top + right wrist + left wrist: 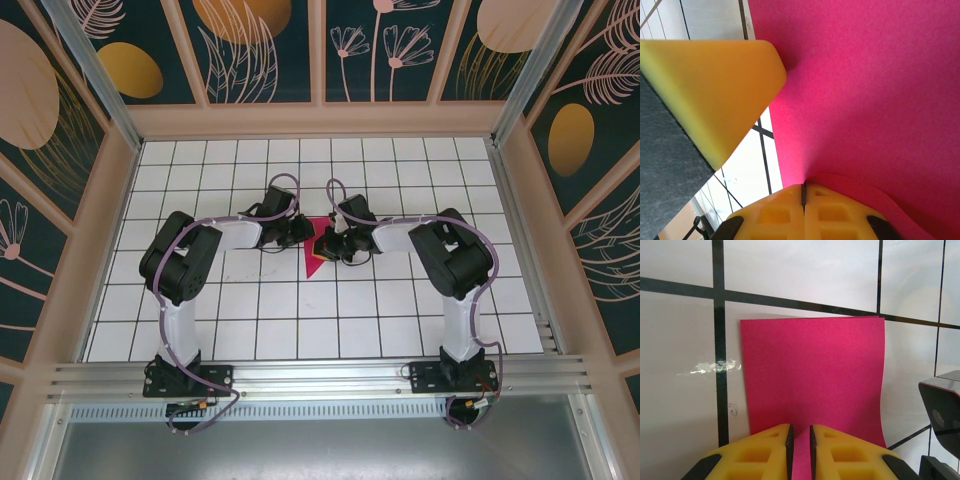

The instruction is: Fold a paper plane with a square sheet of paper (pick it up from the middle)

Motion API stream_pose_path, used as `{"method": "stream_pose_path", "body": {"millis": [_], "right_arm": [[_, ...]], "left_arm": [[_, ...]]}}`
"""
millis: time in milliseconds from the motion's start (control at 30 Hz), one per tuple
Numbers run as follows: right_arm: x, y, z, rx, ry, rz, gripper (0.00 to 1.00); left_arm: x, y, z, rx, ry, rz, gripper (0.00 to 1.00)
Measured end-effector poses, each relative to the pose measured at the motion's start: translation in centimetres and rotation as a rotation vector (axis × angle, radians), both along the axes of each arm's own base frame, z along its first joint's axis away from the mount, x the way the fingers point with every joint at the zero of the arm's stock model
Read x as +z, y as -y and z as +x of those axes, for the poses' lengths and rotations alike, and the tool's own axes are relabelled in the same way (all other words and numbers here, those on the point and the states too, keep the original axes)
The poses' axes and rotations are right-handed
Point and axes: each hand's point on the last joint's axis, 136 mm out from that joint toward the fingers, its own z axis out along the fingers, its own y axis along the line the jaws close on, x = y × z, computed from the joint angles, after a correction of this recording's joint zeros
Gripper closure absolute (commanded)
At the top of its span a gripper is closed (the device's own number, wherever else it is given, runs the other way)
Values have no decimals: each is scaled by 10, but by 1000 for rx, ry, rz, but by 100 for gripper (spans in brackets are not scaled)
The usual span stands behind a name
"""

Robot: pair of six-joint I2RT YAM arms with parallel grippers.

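Looking down from above, both arms reach inward and meet over the middle of the white gridded table (300,320). The pink sheet of paper (315,258) sits between them as a small pointed shape, its tip towards the near edge. The left gripper (300,235) is at the sheet's left side and the right gripper (335,243) at its right. From this height I cannot tell how their jaws stand.

Seen from the left wrist, the sheet of paper (812,375) shows as a rectangle with its right side bending, its far edge just short of a black grid line. The left gripper (800,432) has its yellow fingers (770,450) drawn almost together, with a strip of pink running into the thin gap, so it is not pinching the paper. A black glossy part (942,410) stands at the right edge of this view, just beside the paper.

From the right wrist, the sheet of paper (865,100) spreads across most of the view. The right gripper (803,192) has its jaws pressed tight together on the paper's near edge, which curls up beside them. A big yellow finger (710,85) with a dark backing reaches in from the left, its rounded tip over the paper's left edge.
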Motion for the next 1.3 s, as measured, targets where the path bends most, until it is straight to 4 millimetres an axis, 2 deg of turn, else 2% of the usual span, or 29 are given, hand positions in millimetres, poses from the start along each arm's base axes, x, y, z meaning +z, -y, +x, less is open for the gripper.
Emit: {"method": "stream_pose_path", "body": {"millis": [567, 733, 867, 1033, 1100, 1200, 1300], "right_arm": [[-1, -2, 0, 11, 4, 7, 98], [-1, -2, 1, 15, 5, 2, 88], [2, -5, 2, 27, 11, 11, 77], [6, -9, 1, 44, 21, 25, 65], [8, -10, 1, 49, 24, 31, 62], [10, -11, 2, 50, 26, 35, 62], [9, -10, 2, 48, 27, 31, 68]], "left_arm": [[0, 0, 0, 0, -1, 1, 80], [3, -4, 1, 16, 4, 15, 75], [25, -16, 11, 69, 41, 12, 72], [57, -51, 30, 185, 107, 0, 70], [60, -65, 32, 225, 114, 7, 70], [53, -75, 28, 249, 98, 21, 70], [43, -77, 19, 247, 67, 23, 71]]}}
